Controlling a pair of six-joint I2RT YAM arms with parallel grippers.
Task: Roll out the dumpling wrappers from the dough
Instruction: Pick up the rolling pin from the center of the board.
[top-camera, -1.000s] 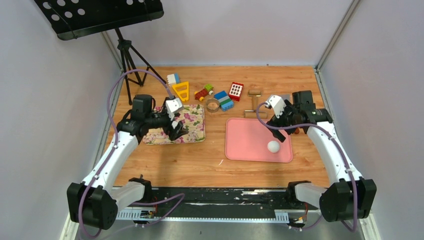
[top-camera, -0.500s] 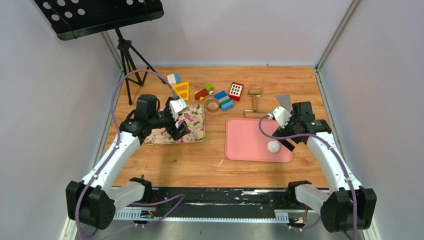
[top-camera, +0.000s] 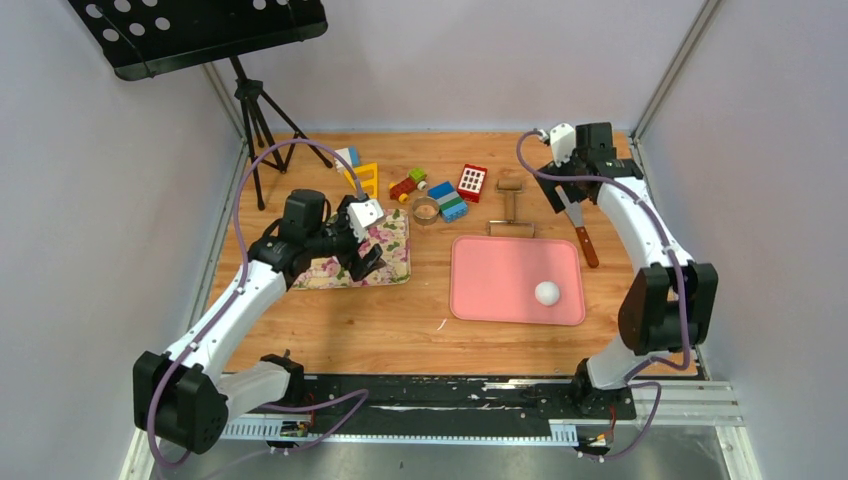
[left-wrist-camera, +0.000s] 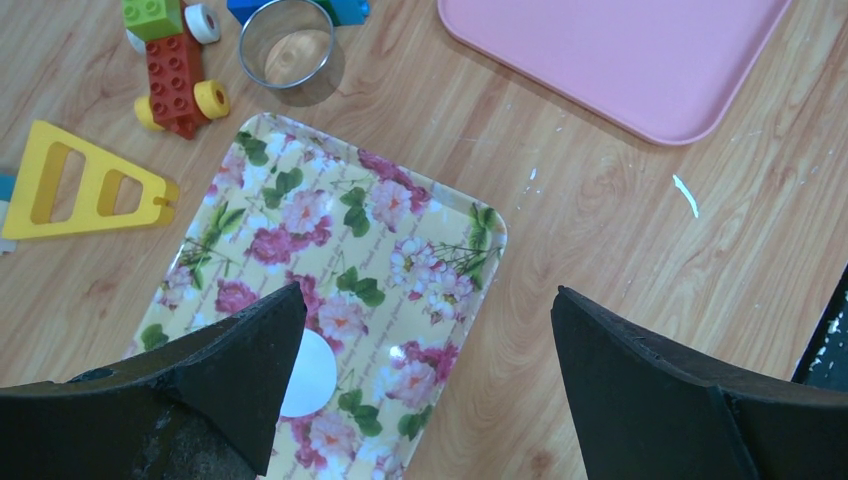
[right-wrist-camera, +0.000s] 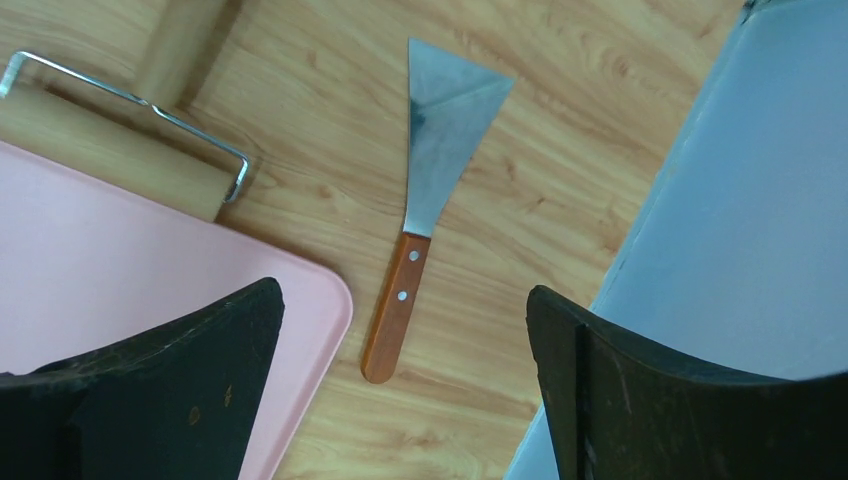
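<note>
Right hand (right-wrist-camera: 402, 295) swung back | dough (top-camera: 546, 292): 1 ball | wrappers (left-wrist-camera: 308, 372): 1

Bright, even, diffuse overhead light in all views. Shadows short and soft: faint one beside metal ring (left-wrist-camera: 286, 43), under arms on surface (top-camera: 400, 320). Mild sheen on spatula (right-wrist-camera: 445, 130) blade, nothing blown out. Top view sharp, slight wide-angle lean at edges. Left pincer (left-wrist-camera: 427, 293) and right pincer (right-wrist-camera: 402, 290) near-black, underexposed, edges soft.
</note>
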